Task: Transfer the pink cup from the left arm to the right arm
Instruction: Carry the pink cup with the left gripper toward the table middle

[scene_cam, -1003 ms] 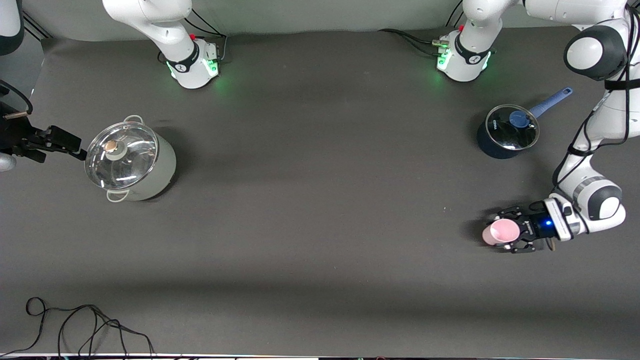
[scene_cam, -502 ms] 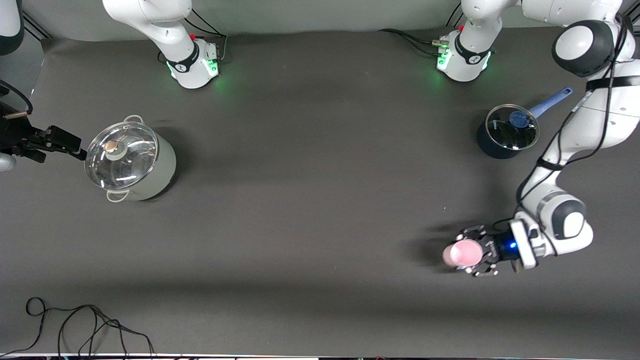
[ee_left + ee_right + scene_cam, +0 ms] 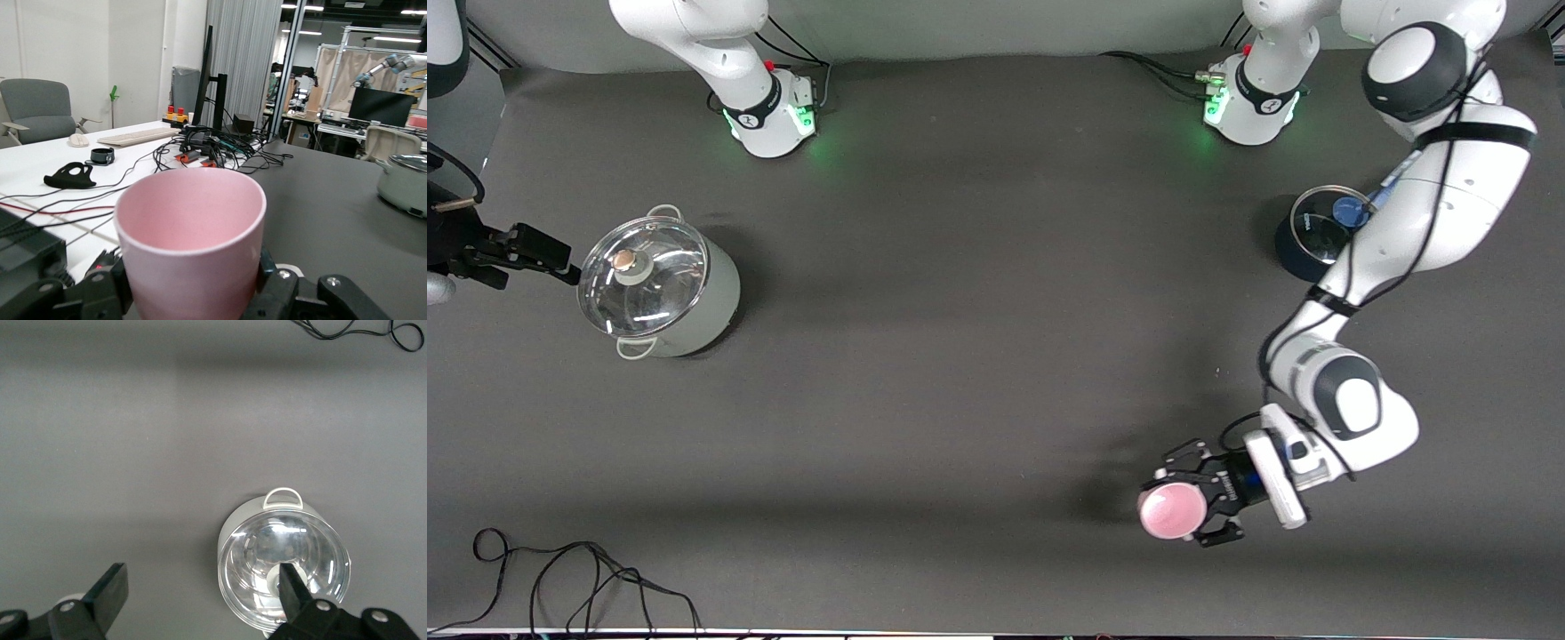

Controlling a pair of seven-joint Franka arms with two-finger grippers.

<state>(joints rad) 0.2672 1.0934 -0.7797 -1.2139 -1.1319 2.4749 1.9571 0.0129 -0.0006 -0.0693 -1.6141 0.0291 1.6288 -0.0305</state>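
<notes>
Gripping the small pale-pink plastic cup (image 3: 1172, 513) around its sides, the left arm's black linkage gripper (image 3: 1199, 505) is holding it up over the dark grey surface (image 3: 960, 356), toward the left arm's end. The cup's open mouth is facing the front camera, so it is upright in the grasp, with its upper part sticking out past the fingers (image 3: 293, 293), probably so the other arm has bare wall to take hold of.

At the right arm's end, the right arm's gripper (image 3: 200, 600) is waiting with its slim black fingers (image 3: 107, 590) spread wide, nothing between them, hovering beside the pale lidded stockpot with the glass lid (image 3: 658, 289). That gap looks ready to receive a cup, though the two grippers are sitting well apart.

The left arm's forearm is covering part of the dark blue saucepan with the glass lid (image 3: 1307, 236), hiding most of its handle. The right gripper is cut off by the front view's edge.
</notes>
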